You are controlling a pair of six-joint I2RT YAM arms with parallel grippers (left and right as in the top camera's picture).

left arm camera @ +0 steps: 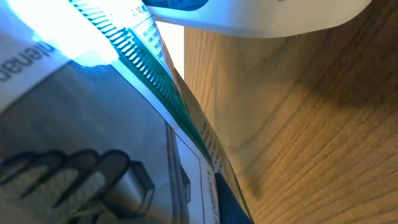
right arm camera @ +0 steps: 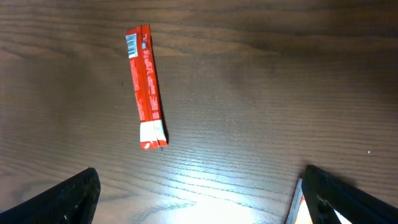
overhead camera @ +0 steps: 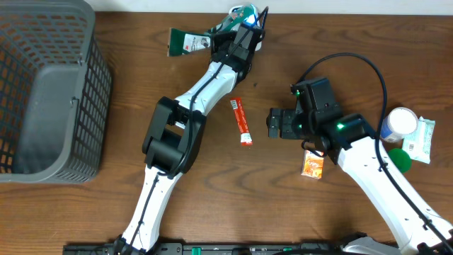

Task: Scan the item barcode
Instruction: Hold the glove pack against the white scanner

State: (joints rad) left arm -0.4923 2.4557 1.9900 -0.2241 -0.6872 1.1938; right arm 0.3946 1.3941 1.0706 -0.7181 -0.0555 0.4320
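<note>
My left gripper (overhead camera: 249, 28) reaches to the table's far edge and is shut on a teal and white packet (overhead camera: 239, 14). In the left wrist view that packet (left arm camera: 93, 124) fills the left half of the frame, with printed stripes (left arm camera: 140, 59) on it; my own fingers are hidden there. The packet's dark green end sticks out to the left. A red stick packet (overhead camera: 243, 122) lies mid-table, and a small barcode label shows at its far end (right arm camera: 131, 42). My right gripper (overhead camera: 274, 124) (right arm camera: 199, 186) hovers open just right of the stick, with nothing between its fingers.
A grey mesh basket (overhead camera: 49, 92) stands at the left. An orange packet (overhead camera: 313, 165) lies under my right arm, its edge by the right finger (right arm camera: 297, 205). A white tub (overhead camera: 400, 122), a green lid (overhead camera: 400, 160) and a pale packet (overhead camera: 423, 138) sit at the right edge.
</note>
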